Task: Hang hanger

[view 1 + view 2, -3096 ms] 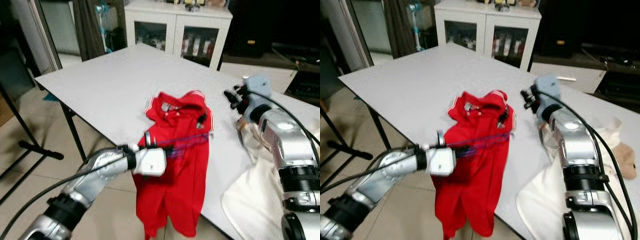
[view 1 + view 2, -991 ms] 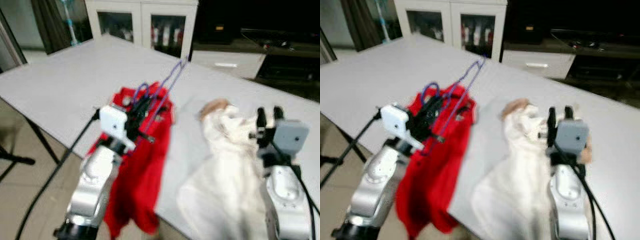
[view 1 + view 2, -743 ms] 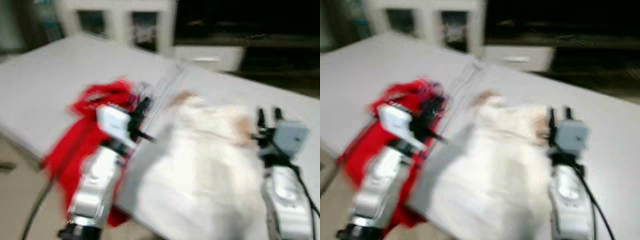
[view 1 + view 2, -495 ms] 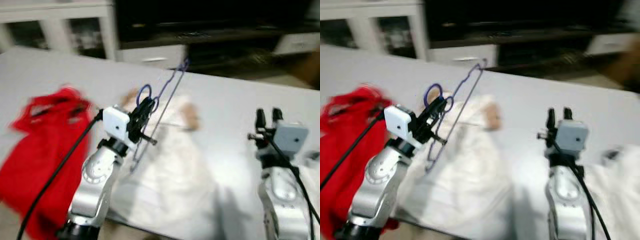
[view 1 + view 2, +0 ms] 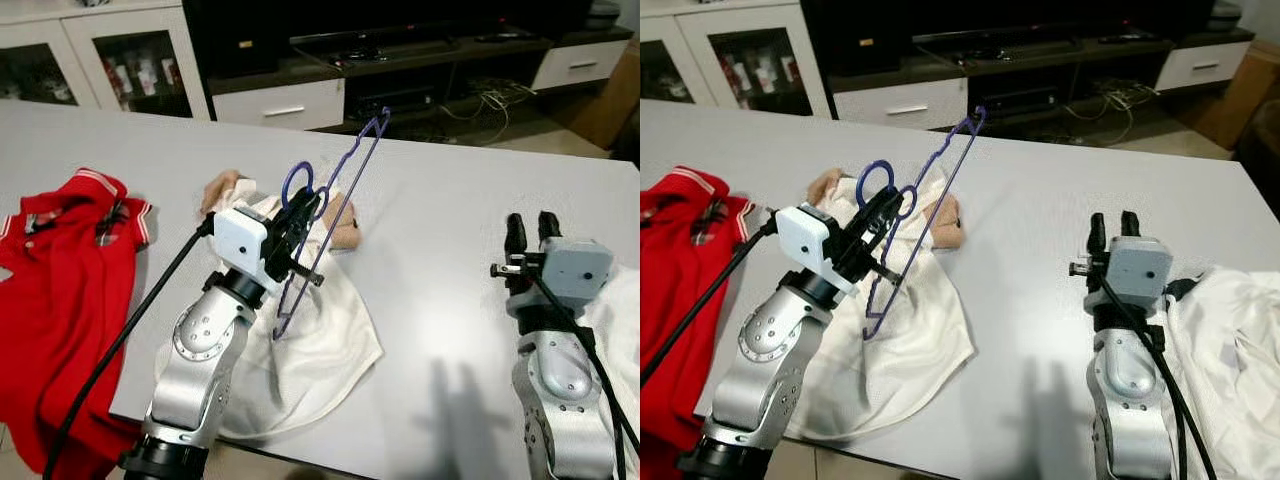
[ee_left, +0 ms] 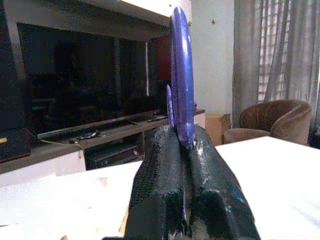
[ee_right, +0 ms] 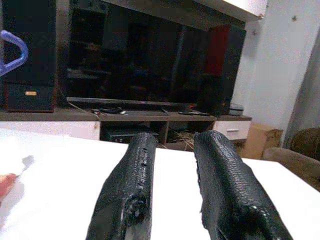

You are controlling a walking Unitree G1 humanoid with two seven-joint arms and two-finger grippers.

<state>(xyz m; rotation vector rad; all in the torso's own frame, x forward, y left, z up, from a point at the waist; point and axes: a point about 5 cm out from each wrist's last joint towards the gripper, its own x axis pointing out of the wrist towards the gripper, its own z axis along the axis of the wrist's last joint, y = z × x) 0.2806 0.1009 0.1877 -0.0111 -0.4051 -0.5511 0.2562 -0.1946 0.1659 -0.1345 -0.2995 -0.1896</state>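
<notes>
Nearest the robot, the left gripper [image 5: 298,222] is clenching a purple hanger [image 5: 330,215] at the base of its hook, fingers [image 6: 165,165] pressed tight on the wire. It is holding the hanger raised above the table [image 5: 440,240], tilted so that its frame is slanting up and away to the far right. On the right, the right gripper [image 5: 530,232] is pointing forward over bare tabletop, fingers [image 7: 135,170] parted and grasping nothing.

Under the raised hanger, a white garment [image 5: 320,330] is lying crumpled, spilling toward the near edge. At the left, a red polo shirt [image 5: 60,270] is draping over the table's near edge, and another pale cloth [image 5: 1230,330] is lying at the near right. Beyond the table, a dark TV stand [image 5: 400,60] and a white cabinet [image 5: 100,55] are standing against the far wall.

As for progress, the hanger is picked up and carrying no clothing. No rail or hook is appearing in these views, so finding a hanging spot and hooking the hanger on seem to be remaining.
</notes>
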